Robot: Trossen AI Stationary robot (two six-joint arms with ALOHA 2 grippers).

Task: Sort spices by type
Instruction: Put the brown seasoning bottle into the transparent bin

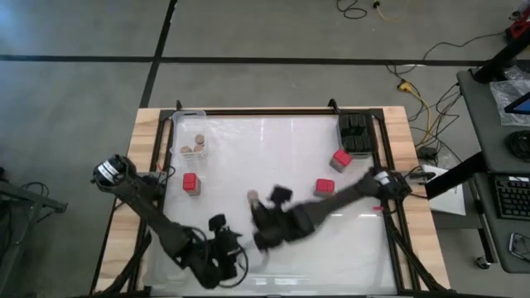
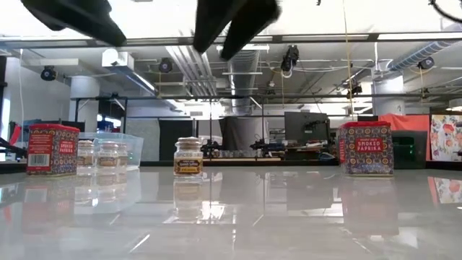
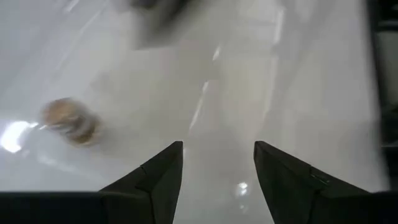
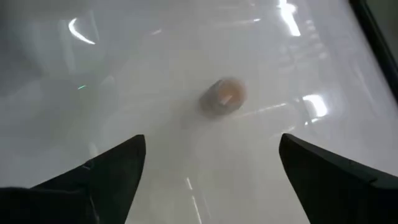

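I had the right gripper (image 4: pixel 211 168) over the middle of the white table (image 1: pixel 273 157), fingers spread wide and empty. A round tan-topped jar (image 4: pixel 224 96) stood upright on the table just ahead of it, free of both fingers. From above, that jar (image 1: pixel 253 197) sat just beside the right arm's wrist, near the table's centre.

My left gripper (image 3: pixel 217 180) hung well above the table near the front edge, fingers parted with only bare table between them, gripping nothing. The same jar (image 3: pixel 69 120) showed off to one side of it, well clear.

Three red square-topped tins were still loose: one (image 1: pixel 191 183) toward the left side, two (image 1: pixel 342 159) (image 1: pixel 325 188) toward the right. The black boxy ones (image 1: pixel 356 132) were grouped at the far right corner. Several more tan-topped jars (image 1: pixel 194 147) sat in the clear plastic tray (image 1: pixel 189 118) at the far left corner. At table height the lone jar (image 2: pixel 188 157) stood upright between two paprika tins (image 2: pixel 52 149) (image 2: pixel 367 148).
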